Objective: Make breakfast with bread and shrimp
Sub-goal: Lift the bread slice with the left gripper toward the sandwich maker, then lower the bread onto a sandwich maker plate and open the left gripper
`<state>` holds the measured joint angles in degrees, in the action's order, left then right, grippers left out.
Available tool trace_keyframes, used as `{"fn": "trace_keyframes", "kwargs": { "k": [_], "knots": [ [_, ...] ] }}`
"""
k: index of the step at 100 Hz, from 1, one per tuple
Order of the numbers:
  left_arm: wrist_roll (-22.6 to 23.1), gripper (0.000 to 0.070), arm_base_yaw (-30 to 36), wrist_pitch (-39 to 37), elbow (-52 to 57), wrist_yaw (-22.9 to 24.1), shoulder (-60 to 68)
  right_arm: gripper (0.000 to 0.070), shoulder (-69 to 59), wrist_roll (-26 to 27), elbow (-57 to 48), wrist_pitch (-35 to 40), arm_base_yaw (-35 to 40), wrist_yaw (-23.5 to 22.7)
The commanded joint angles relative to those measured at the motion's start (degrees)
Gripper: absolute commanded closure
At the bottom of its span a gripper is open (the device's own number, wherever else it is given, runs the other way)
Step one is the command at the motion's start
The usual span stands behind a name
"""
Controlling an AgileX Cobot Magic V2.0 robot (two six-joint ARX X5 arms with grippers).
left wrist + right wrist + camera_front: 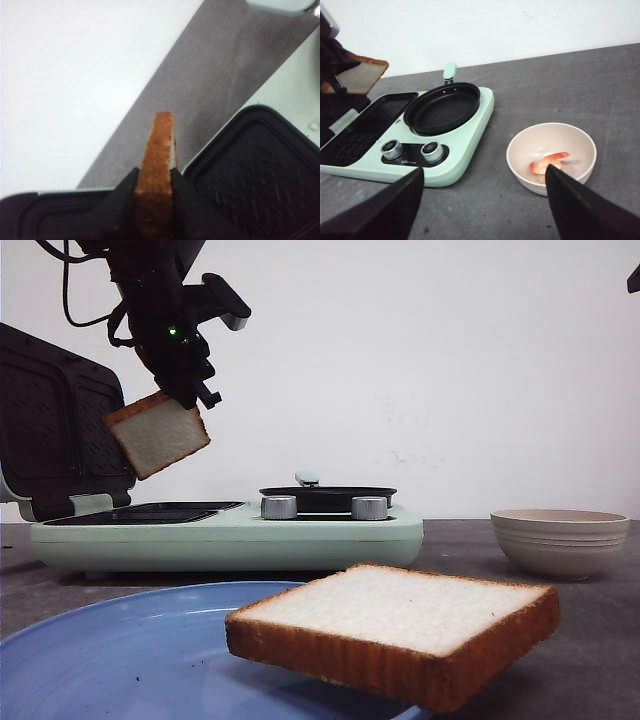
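Left gripper [190, 392], upper left of the front view: jaws closed on the crust edge of one bread slice [158, 434], held tilted in the air above the dark grill plate [150, 510] of the mint-green breakfast maker [300, 535]. Second bread slice [395, 630], lower centre: lying on the blue plate [110, 650], overhanging its rim. Right gripper [485, 200]: jaws wide apart, empty. Shrimp [549, 162]: inside the cream bowl [520, 160], right of the appliance.

Grey table [580, 75]: breakfast maker [465, 150], bowl [520, 165], blue plate [110, 650].
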<state>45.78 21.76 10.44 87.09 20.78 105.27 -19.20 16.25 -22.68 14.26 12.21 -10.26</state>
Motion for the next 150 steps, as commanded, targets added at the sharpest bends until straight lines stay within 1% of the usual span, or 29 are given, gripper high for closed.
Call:
{"fn": "trace_keyframes", "kwargs": {
  "k": [1,10,35,81,83,86,88,91,92,93,97,99,100,101,102,105,112,118,130,150],
  "knots": [
    [1.79,0.0699,0.35,-0.79,1.42,-1.38,2.03,0.0221,-0.17,-0.92,-0.59,-0.46,0.50,0.35],
    [1.77,0.0699,0.59,-0.79,1.42,-2.47,2.73,0.0221,-0.17,-0.98,-0.57,-0.42,0.94,1.31],
    [1.75,0.0699,1.70,2.08,1.42,-4.20,5.31,0.0221,-0.17,-1.75,-0.57,-0.44,1.70,1.33],
    [1.73,0.0693,1.92,8.79,1.42,-3.98,7.32,0.0221,-0.17,-1.79,-0.57,-0.46,1.97,1.36],
    [1.75,0.0672,1.92,8.94,1.42,-3.85,7.32,0.0221,-0.17,-1.81,-0.57,-0.46,1.97,1.33],
    [1.75,0.0616,1.92,9.27,1.42,-3.85,7.32,0.0221,-0.17,-1.92,-0.59,-0.46,1.97,1.33],
    [1.75,0.0562,1.90,9.42,1.42,-3.85,7.32,0.0221,-0.17,-1.92,-0.57,-0.46,1.97,1.33],
    [1.75,0.0461,1.88,9.73,1.42,-3.87,7.32,0.0221,-0.17,-1.92,-0.57,-0.46,1.97,1.36],
    [1.75,0.0443,1.88,9.75,1.42,-3.85,7.32,0.0221,-0.17,-1.92,-0.57,-0.46,1.97,1.33],
    [1.75,0.0385,1.88,9.79,1.42,-3.85,7.32,0.0221,-0.17,-1.92,-0.57,-0.46,1.97,1.36],
    [1.75,0.0231,1.88,9.79,1.42,-3.85,7.32,0.0221,-0.17,-1.92,-0.57,-0.46,1.97,1.33],
    [1.75,0.0166,1.88,9.75,1.42,-3.85,7.32,0.0221,-0.17,-1.92,-0.57,-0.46,1.97,1.33],
    [1.75,0.0152,1.88,9.73,1.42,-3.85,7.32,0.0221,-0.17,-1.92,-0.57,-0.46,1.97,1.33],
    [1.75,0.0115,1.88,9.68,1.42,-3.85,7.32,0.0221,-0.17,-1.92,-0.57,-0.46,1.97,1.36],
    [1.77,0.0094,1.88,9.66,1.42,-3.85,7.32,0.0221,-0.17,-1.92,-0.57,-0.48,1.97,1.33],
    [1.75,0.0051,1.88,9.55,1.42,-3.78,7.32,0.0221,-0.17,-1.92,-0.57,-0.48,1.97,1.33],
    [1.75,0.0020,1.88,9.44,1.44,-2.89,7.32,0.0221,-0.17,-1.92,-0.57,-0.46,1.97,1.33],
    [1.73,0.0020,1.90,9.46,1.46,-2.14,7.30,0.0221,-0.17,-1.92,-0.57,-0.46,1.97,1.36],
    [1.68,0.0021,2.01,9.55,1.46,-2.19,6.84,0.0221,-0.17,-1.99,-0.57,-0.46,1.95,1.36],
    [0.98,0.0021,2.10,9.29,1.49,-3.08,5.42,0.0221,-0.17,-2.10,-0.57,-0.46,1.95,1.36]
  ]
}}
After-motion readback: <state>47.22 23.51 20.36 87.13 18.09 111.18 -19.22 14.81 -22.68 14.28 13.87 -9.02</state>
